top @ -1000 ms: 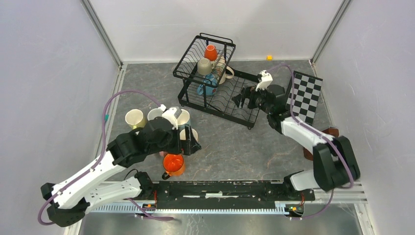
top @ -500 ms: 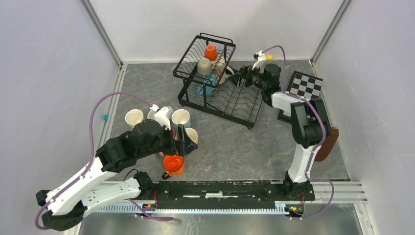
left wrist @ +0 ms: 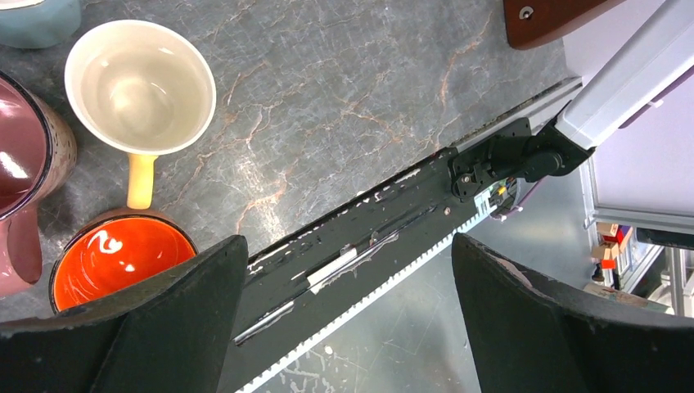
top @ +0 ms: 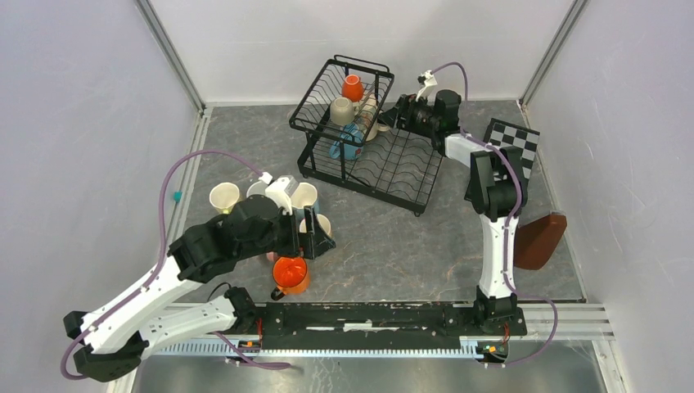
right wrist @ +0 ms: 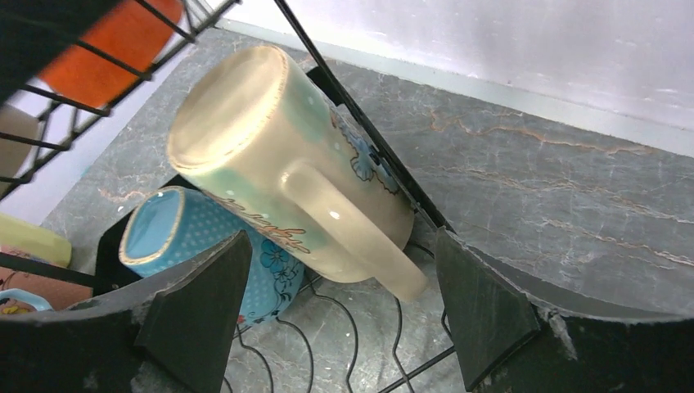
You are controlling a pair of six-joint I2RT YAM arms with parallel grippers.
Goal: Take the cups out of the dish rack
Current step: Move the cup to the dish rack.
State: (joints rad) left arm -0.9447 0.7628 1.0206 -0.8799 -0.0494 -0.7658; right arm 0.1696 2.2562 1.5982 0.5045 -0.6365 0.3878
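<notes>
The black wire dish rack stands at the back middle. Its upper basket holds an orange cup and a beige cup; below lie a light blue cup and a cream floral cup, tipped on its side. My right gripper is open at the rack's back right corner, and the cream cup's handle hangs between its fingers, untouched. My left gripper is open and empty above the table's near edge. Beside it stand a cream cup, an orange cup and a pink cup.
More cups are grouped on the floor left of centre, partly under my left arm. A checkered board leans at the right, with a brown object nearer. The arms' black rail runs along the near edge.
My right arm swung from the rack's right end to its back right corner, up to the cream cup, and its jaws narrowed slightly. My left arm shifted only a little.
</notes>
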